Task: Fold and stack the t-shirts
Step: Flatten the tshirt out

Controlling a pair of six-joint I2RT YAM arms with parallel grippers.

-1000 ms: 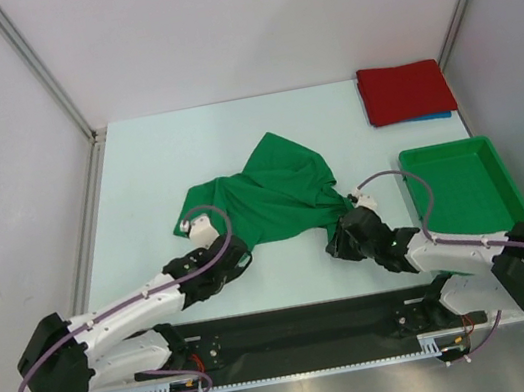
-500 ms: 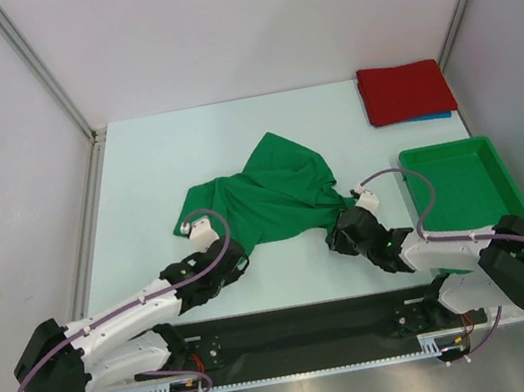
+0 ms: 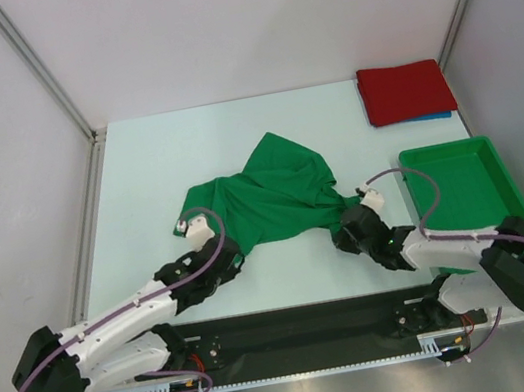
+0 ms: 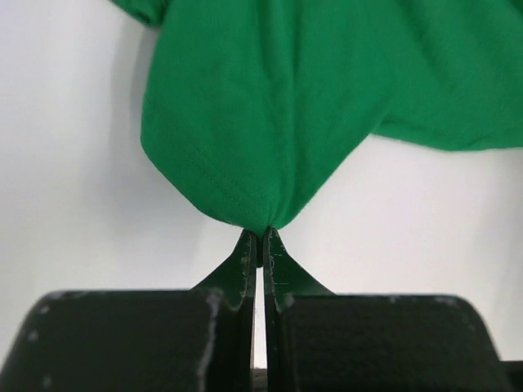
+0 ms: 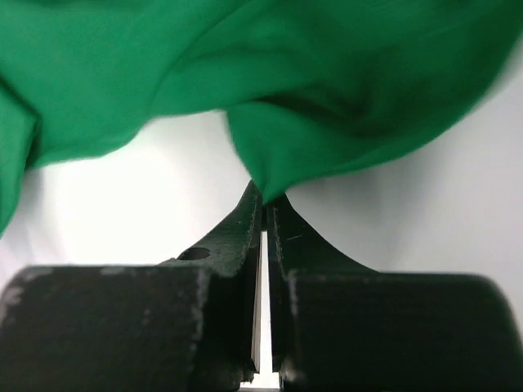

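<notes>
Two grips now, not one: the right claw (image 5: 263,196) has just snapped shut, its jaws pressed together on a pinch of the green shirt (image 3: 276,188) at the cloth's lower right corner. A moment ago those jaws stood part open at that corner. The left claw (image 4: 260,237) was already clamped and hasn't let go, holding a hemmed fold at the shirt's lower left edge. The shirt lies rumpled in the middle of the overhead frame, on the pale desk (image 3: 155,164). In the upper right, the red shirt (image 3: 404,90) sits folded with a sliver of the blue shirt (image 3: 431,116) peeking out underneath; the green bin (image 3: 441,148) is just below them at the right edge. With both lower corners held, I'd say the arms are set to pull the cloth flat, the spreading that comes before any fold. It looks like the last shirt still to fold.
</notes>
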